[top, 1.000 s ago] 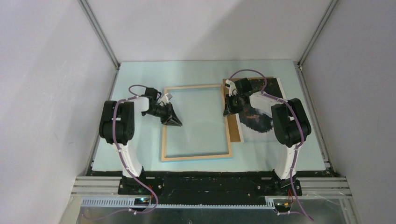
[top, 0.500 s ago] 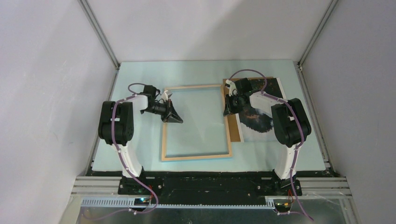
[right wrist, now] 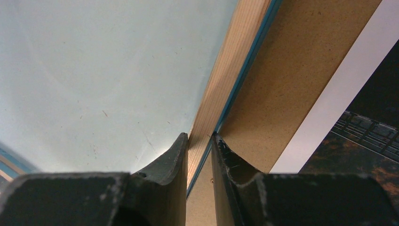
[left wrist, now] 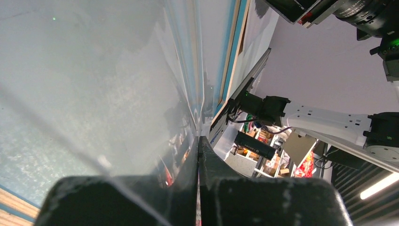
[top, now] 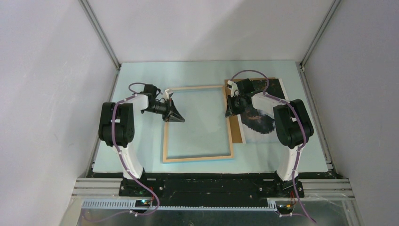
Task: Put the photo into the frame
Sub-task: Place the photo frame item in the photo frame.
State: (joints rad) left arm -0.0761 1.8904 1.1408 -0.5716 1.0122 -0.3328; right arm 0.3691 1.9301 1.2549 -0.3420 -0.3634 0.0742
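The frame (top: 197, 158) lies flat mid-table, pale wood face up. My left gripper (top: 173, 116) is over its left rail. In the left wrist view it (left wrist: 198, 141) is shut on the edge of a clear pane (left wrist: 117, 84), held tilted above the frame (left wrist: 234, 47). My right gripper (top: 230, 109) is shut on the frame's right rail; the right wrist view shows its jaws (right wrist: 200, 136) astride the wood-and-blue rail (right wrist: 235, 52). The photo (top: 266, 120) lies picture up to the right, on a brown backing board (top: 236, 132). Both show in the right wrist view: board (right wrist: 291, 61), photo (right wrist: 371, 108).
A pale blue mat (top: 141, 150) covers the table. White walls with aluminium posts (top: 101, 35) close in the back and both sides. The arm bases stand on a black rail (top: 207, 186) at the near edge.
My left gripper has shifted slightly toward the far side with the clear pane. The right arm, frame, photo and board have not moved.
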